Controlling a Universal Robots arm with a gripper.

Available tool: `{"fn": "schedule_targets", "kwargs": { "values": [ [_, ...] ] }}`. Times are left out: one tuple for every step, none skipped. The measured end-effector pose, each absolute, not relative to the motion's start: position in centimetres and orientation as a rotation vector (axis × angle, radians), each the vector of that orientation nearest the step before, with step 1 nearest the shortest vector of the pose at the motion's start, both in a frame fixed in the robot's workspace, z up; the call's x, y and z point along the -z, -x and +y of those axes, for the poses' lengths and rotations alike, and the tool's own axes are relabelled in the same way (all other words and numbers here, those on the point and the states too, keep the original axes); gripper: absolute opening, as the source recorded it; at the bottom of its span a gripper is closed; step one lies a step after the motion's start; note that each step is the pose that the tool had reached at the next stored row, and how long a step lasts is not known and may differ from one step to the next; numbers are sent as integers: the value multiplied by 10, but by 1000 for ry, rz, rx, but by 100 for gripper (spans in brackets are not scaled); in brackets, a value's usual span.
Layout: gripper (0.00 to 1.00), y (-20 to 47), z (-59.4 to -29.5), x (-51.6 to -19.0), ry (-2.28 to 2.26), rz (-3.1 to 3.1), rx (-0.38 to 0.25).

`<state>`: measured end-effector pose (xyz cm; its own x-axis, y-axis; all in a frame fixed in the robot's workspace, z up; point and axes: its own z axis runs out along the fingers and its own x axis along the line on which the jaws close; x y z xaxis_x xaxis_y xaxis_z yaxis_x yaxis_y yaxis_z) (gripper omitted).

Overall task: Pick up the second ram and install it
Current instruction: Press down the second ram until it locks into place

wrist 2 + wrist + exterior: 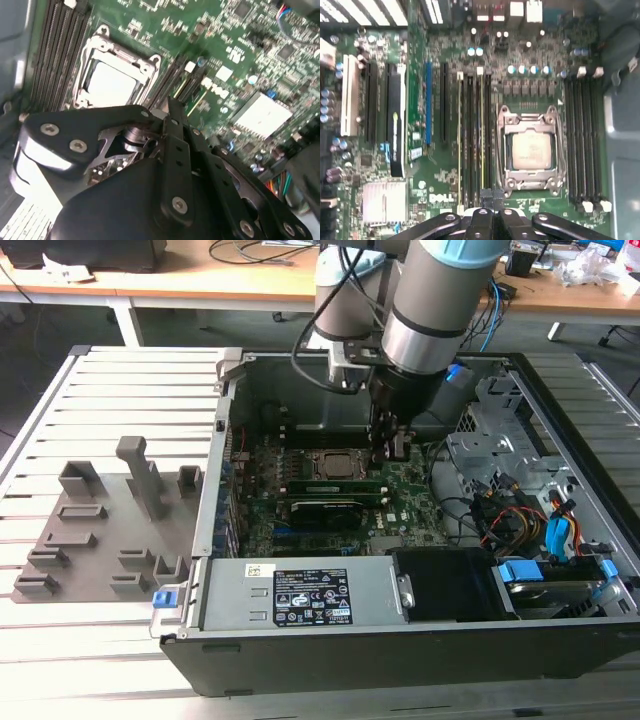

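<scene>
The second ram (481, 140) is a thin green stick standing on edge in a memory slot beside the processor socket (530, 150), with another stick (459, 140) a few slots away. In the exterior view the ram (335, 484) lies just in front of the socket (335, 462). My gripper (390, 452) reaches down inside the open computer case at the stick's end on the exterior view's right. Its dark fingertips (485, 195) are drawn together right above that end of the stick, and I cannot tell whether they touch it. The second wrist view has the gripper (172, 107) over the same slots.
The grey slotted holder tray (100, 530) sits on the slatted table at the exterior view's left. Inside the case, the power supply (300, 595) lies in front. A drive cage (500, 440) and loose cables (520, 520) crowd the exterior view's right. Several bare memory slots (582, 140) flank the socket's other side.
</scene>
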<state>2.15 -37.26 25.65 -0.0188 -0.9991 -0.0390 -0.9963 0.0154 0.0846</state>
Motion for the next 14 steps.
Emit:
{"fn": "schedule_targets", "kwargs": {
  "values": [
    [11,-22,-373,-253,-2178,-2216,137],
    [11,-22,-373,-249,-2178,-2216,137],
    [11,-23,-373,-245,-2178,-2216,137],
    [11,-23,-373,-241,-2178,-2216,137],
    [11,-23,-373,-236,-2178,-2216,137],
    [11,-23,-373,-233,-2178,-2216,137],
    [11,-23,-374,-229,-2177,-2215,136],
    [11,-23,-374,-229,-2178,-2215,136],
    [11,-23,-373,-230,-2178,-2216,137],
    [11,-23,-373,-231,-2179,-2217,139],
    [11,-23,-373,-233,-2178,-2216,138],
    [11,-22,-374,-234,-2178,-2216,136],
    [11,-21,-374,-234,-2179,-2217,135],
    [11,-16,-374,-234,-2181,-2218,132]
  ]
}}
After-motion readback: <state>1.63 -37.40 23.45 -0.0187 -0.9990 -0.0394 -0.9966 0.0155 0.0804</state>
